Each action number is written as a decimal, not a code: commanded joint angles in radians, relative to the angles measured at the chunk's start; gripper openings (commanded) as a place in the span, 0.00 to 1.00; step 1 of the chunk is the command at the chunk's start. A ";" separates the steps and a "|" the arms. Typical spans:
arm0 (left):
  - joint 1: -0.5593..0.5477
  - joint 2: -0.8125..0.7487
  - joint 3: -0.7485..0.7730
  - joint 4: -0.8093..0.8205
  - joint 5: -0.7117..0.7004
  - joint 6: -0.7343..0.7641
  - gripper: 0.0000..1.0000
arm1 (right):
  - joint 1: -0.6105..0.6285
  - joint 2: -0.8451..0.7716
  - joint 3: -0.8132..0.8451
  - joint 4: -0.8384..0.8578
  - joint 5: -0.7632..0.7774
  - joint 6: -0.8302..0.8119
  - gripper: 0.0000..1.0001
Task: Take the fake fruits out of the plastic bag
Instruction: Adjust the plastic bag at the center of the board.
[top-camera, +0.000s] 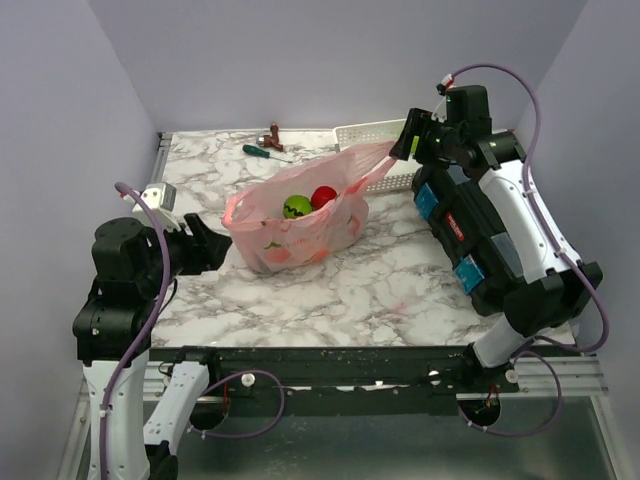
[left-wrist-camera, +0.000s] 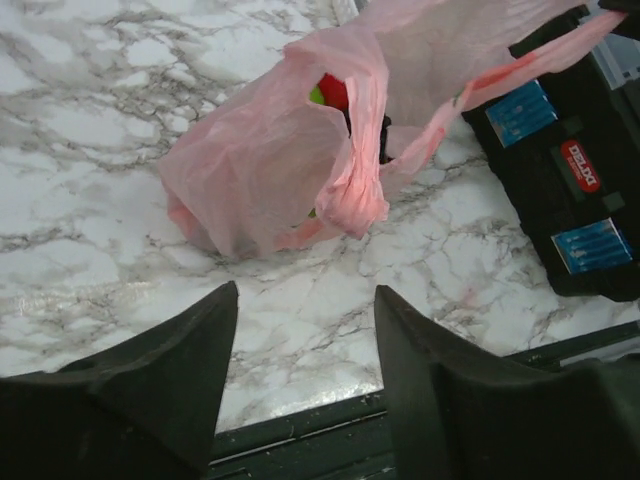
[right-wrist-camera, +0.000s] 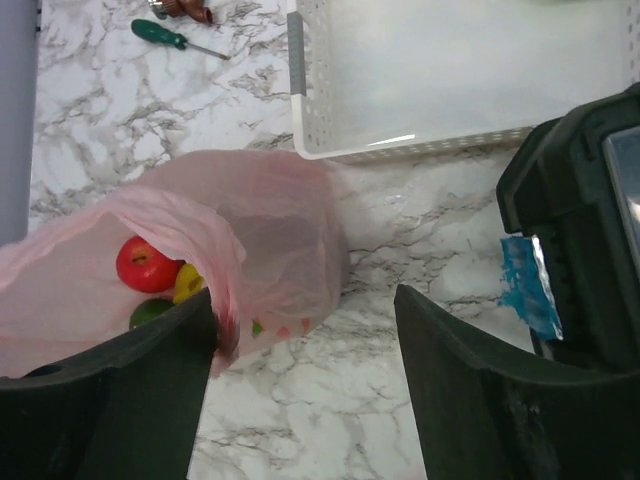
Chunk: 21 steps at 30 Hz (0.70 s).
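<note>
We see a marble bench (top-camera: 400, 285) with pale purple walls (top-camera: 300, 60); the plastic bag (top-camera: 285, 240) sits mid-bench, mouth up, stretched long toward the far right, fake fruits (top-camera: 322, 196) inside. The left end effector (left-wrist-camera: 305, 290) and the right end effector (right-wrist-camera: 305, 295) both stand open.

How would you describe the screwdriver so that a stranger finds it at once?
Look at the far edge of the marble table, left of the white perforated basket. The screwdriver lies flat there. Its green handle sets it apart from the small brown object just beyond it.
</note>
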<state>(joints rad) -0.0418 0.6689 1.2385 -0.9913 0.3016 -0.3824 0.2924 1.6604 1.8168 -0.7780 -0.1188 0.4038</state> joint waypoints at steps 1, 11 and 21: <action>0.005 0.030 0.059 0.035 0.118 0.040 0.65 | -0.006 -0.130 -0.051 -0.049 0.001 0.016 0.81; -0.091 0.118 0.241 0.025 0.105 0.092 0.99 | 0.051 -0.401 -0.397 0.182 -0.211 0.235 1.00; -0.554 0.452 0.598 -0.014 -0.460 0.272 0.99 | 0.442 -0.340 -0.574 0.379 0.190 0.616 0.98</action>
<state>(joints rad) -0.4976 0.9916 1.7294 -0.9939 0.1207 -0.2508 0.6449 1.2652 1.2533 -0.4793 -0.1394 0.8307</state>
